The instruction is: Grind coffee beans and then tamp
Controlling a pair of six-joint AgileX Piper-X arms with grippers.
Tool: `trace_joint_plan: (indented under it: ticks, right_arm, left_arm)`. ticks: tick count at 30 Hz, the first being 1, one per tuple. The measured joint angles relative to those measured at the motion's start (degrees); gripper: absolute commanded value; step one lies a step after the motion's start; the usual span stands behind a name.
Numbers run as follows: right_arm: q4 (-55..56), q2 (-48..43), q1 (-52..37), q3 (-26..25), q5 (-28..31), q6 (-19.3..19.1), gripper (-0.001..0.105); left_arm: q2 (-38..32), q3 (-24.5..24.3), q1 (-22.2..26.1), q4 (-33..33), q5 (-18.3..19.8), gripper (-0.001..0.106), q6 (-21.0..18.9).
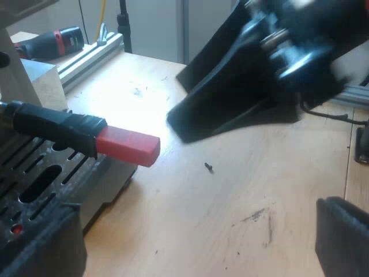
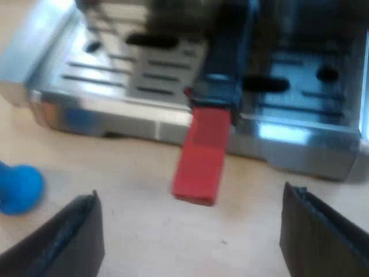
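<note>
The metal holder's dark handle (image 1: pixel 55 124) sticks out from the espresso machine's front (image 2: pixel 144 124), over the slotted drip tray (image 1: pixel 40 179), and ends in a red tip (image 1: pixel 128 145) (image 2: pixel 202 154). My left gripper (image 1: pixel 190 254) is open, its fingers (image 1: pixel 343 236) wide apart, with the red tip ahead of them and nothing between. My right gripper (image 2: pixel 193 242) is also open and empty, facing the red tip from just off the machine's front. From the left wrist view, the right arm's black gripper (image 1: pixel 230 109) hovers over the table close to the red tip. A blue tamper (image 2: pixel 18 187) sits on the table by the drip tray.
The wooden table (image 1: pixel 230 213) runs out from the machine. A pale wooden block (image 1: pixel 43 81), an aluminium rail (image 1: pixel 92 52) and a red-and-black tool (image 1: pixel 55 41) lie beyond the machine. A small dark speck (image 1: pixel 208 167) lies on the table.
</note>
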Motion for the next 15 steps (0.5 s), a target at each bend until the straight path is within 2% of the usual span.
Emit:
trace_joint_plan:
  ticks: [5,10,15]
  right_arm:
    - [1.15,3.81,-5.79,-1.30,-6.23,0.35,0.066]
    - [0.72,6.33,-7.95,-1.95,-8.34,0.35,0.066]
    - [-2.62,8.96,-8.10,-1.95,-9.47,-3.03,0.066]
  left_arm:
    - [0.00,0.00,0.00,-0.03,0.00,0.083,0.00]
    - [0.00,0.00,0.00,-0.03,0.00,0.083,0.00]
    - [0.00,0.00,0.00,-0.03,0.00,0.083,0.00]
